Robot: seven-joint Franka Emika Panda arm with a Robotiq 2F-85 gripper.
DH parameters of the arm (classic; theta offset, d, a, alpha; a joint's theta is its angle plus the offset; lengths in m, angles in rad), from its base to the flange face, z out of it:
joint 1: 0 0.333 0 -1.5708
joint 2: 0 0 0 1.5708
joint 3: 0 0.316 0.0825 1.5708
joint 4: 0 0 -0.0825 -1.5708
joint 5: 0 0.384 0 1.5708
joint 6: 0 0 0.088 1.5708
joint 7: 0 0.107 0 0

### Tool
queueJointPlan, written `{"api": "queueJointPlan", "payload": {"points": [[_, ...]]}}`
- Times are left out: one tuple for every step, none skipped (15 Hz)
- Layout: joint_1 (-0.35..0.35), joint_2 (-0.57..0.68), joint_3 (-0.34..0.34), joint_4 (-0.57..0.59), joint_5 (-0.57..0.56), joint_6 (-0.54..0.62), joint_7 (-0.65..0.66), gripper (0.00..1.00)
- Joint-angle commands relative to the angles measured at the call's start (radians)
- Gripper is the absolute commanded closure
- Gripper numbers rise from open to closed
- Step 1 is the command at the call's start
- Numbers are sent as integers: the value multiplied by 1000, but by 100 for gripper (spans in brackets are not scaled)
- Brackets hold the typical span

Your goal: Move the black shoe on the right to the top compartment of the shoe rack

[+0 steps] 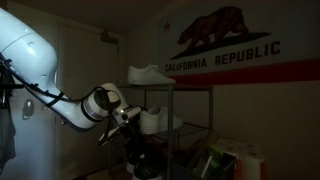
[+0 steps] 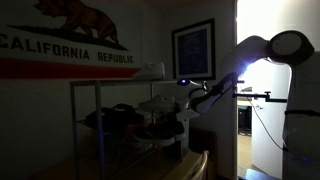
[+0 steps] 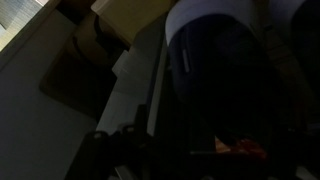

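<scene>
The black shoe [image 3: 220,80] should feel light (stiff sole, soft collar); pinch the collar. Your gripper is open and holds nothing.

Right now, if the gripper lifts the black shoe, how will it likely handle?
The black shoe appears to have a thick pale sole, so it is probably stiff underneath and unlikely to roll. Its dark upper looks soft and may buckle under a pinch. Being long, it could tilt if gripped near one end.

California flag [image 1: 225,40] hung on the wall, lettered "CALIFORNIA REPUBLIC" under the bear, same flag [image 2: 70,40] seen again with the same words, framed poster [image 2: 192,50] print unreadable
</scene>
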Motion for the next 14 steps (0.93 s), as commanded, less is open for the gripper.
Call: {"api": "queueJointPlan", "payload": {"points": [[31, 20, -28, 8, -16, -26, 20, 0], [35, 17, -31, 5, -18, -29, 23, 0], [38, 15, -32, 1, -19, -29, 24, 0], [43, 16, -34, -1, -12, -30, 17, 0], [45, 19, -37, -6, -8, -29, 12, 0], [47, 24, -40, -11, 1, -24, 4, 0], [49, 30, -43, -15, 10, -22, -7, 0], [51, 35, -46, -18, 11, -23, -8, 0], [53, 39, -51, -21, 8, -21, -5, 0], [54, 40, -55, -22, 9, -21, -4, 0], [54, 41, -58, -23, 7, -20, -2, 0], [55, 41, -62, -22, 5, -22, 1, 0], [55, 40, -65, -22, 5, -23, 3, 25], [55, 39, -66, -22, 3, -26, 5, 26]]}}
